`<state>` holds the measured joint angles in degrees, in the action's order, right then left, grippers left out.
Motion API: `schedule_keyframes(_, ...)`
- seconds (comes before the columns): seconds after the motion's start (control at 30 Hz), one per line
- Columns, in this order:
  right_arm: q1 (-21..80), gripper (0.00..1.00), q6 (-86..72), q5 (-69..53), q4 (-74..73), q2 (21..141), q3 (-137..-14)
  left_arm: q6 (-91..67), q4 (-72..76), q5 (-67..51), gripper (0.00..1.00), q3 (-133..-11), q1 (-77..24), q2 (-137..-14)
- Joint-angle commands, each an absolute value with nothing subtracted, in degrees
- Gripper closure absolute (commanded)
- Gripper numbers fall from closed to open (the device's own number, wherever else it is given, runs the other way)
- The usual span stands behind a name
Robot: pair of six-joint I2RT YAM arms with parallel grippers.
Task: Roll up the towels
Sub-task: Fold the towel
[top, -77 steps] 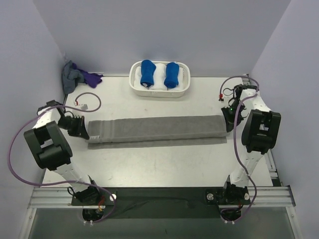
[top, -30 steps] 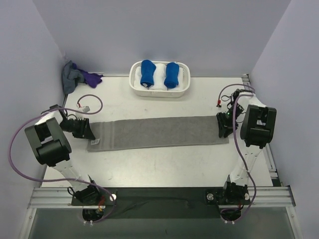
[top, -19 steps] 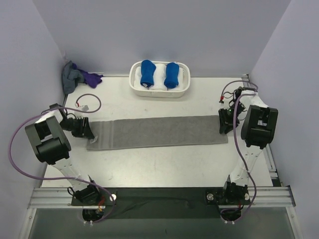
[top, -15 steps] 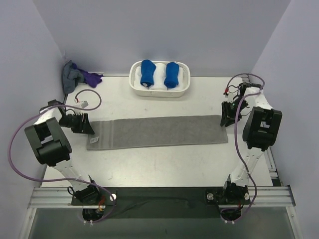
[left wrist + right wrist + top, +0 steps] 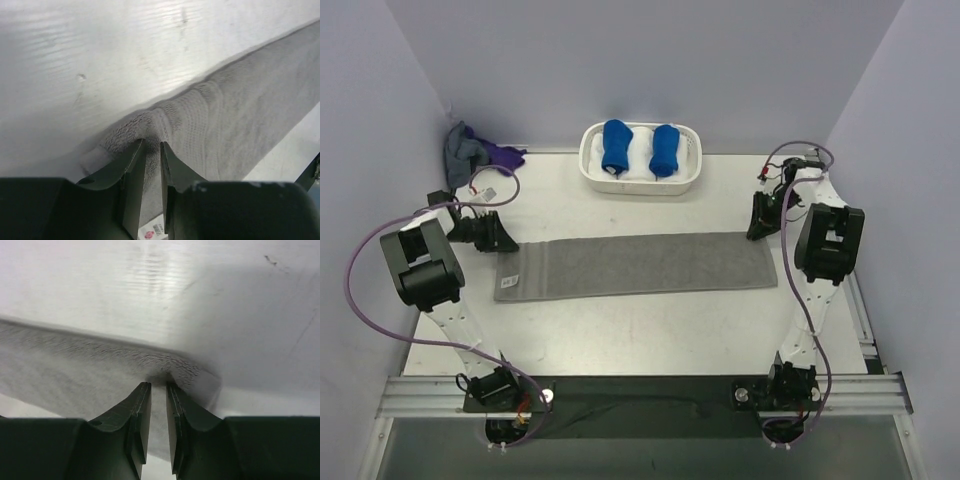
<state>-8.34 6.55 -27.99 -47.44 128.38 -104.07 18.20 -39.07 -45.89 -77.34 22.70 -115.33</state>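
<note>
The grey towel (image 5: 635, 265) lies as a long folded strip across the middle of the table. My left gripper (image 5: 505, 240) is at its far left corner, and my right gripper (image 5: 757, 228) is at its far right corner. In the left wrist view the gripper (image 5: 152, 145) has its jaws nearly together, over a raised ridge of the towel (image 5: 225, 120), not holding it. In the right wrist view the gripper (image 5: 158, 385) is likewise over the puckered edge of the towel (image 5: 75, 375).
A white basket (image 5: 588, 170) at the back centre holds two blue towel bundles (image 5: 617, 147). A purple cloth (image 5: 502, 157) and a grey rag (image 5: 460, 150) lie in the back left corner. Walls stand close on both sides.
The towel went from a thick fold with a lower layer showing to a flatter, wider strip. Both grippers moved toward the back to its far corners, without holding it.
</note>
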Motion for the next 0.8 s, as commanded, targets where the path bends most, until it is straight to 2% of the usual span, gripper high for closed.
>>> schedule_keyframes(0.0,-9.8,0.80,5.4,-23.0,-49.8,131.7,-106.9,14.7,-34.8,-41.2,0.73,-79.5,23.3,-117.9)
schedule_keyframes(0.17,-9.9,0.81,5.6,-19.8,-49.8,133.9,-110.9,11.5,-31.2,-38.0,0.71,-78.7,23.2,-117.2)
schedule_keyframes(0.2,-9.9,0.81,5.4,-19.6,-49.9,134.0,-111.8,11.3,-31.0,-40.4,0.69,-78.6,23.1,-116.2)
schedule_keyframes(0.23,-9.9,0.80,5.2,-19.6,-50.0,133.7,-113.1,11.2,-31.1,-42.1,0.60,-77.7,22.9,-115.2)
schedule_keyframes(0.3,-9.9,0.76,5.2,-19.9,-49.9,130.7,-112.9,11.8,-31.2,-45.8,0.54,-75.9,22.2,-110.4)
schedule_keyframes(0.33,-10.0,0.73,5.3,-19.9,-50.1,129.2,-111.4,12.0,-31.1,-46.1,0.50,-74.9,22.1,-108.3)
schedule_keyframes(0.43,-10.3,0.53,5.5,-19.3,-50.0,122.0,-107.1,13.4,-30.8,-46.5,0.39,-70.5,21.4,-99.5)
schedule_keyframes(0.47,-10.5,0.50,5.5,-19.2,-50.0,118.9,-103.8,13.5,-30.7,-46.3,0.38,-68.8,21.3,-97.5)
schedule_keyframes(0.6,-10.3,0.50,4.8,-18.0,-50.1,115.1,-97.0,13.6,-30.7,-45.6,0.35,-66.7,21.3,-89.7)
schedule_keyframes(0.77,-9.4,0.51,4.8,-15.2,-49.9,115.3,-91.7,13.8,-31.0,-44.4,0.33,-65.6,21.3,-85.7)
